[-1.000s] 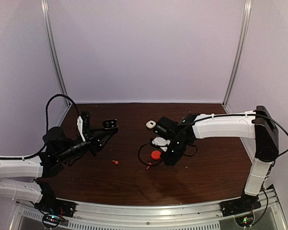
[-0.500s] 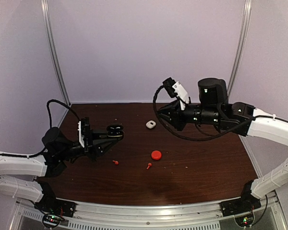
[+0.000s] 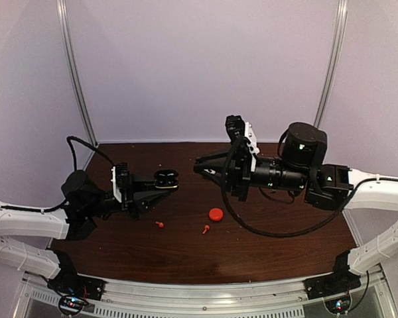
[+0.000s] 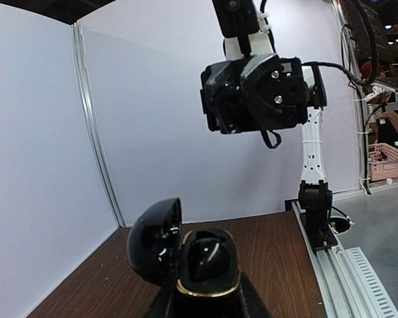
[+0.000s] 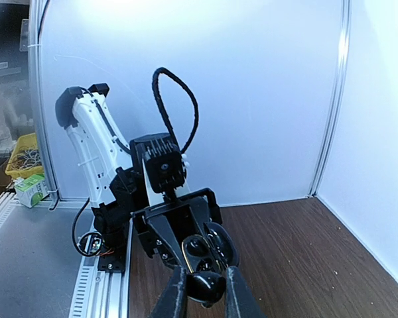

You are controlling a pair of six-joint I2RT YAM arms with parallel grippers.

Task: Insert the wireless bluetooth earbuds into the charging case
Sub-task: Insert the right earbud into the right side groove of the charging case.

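My left gripper [image 3: 160, 183] is shut on a black charging case [image 3: 166, 178] with a gold rim [image 4: 209, 287], held above the table. Its lid [image 4: 152, 242] stands open to the back, and a glossy black shape fills the well [image 4: 209, 260]. My right gripper [image 3: 199, 166] points left at the case, a short gap away, and is shut on a small black earbud [image 5: 206, 285]. In the right wrist view the open case [image 5: 200, 246] sits just beyond that earbud. Two tiny red earbuds [image 3: 160, 224] [image 3: 205, 229] lie on the table below.
A round red case [image 3: 215, 213] rests on the brown table [image 3: 278, 245] between the arms. White walls with metal posts [image 3: 76, 79] close in the back and sides. An aluminium rail [image 3: 205, 291] runs along the near edge.
The right arm rose from the table by the red case, then swung left until its gripper points at the held case. The left gripper moved slightly right with the case.
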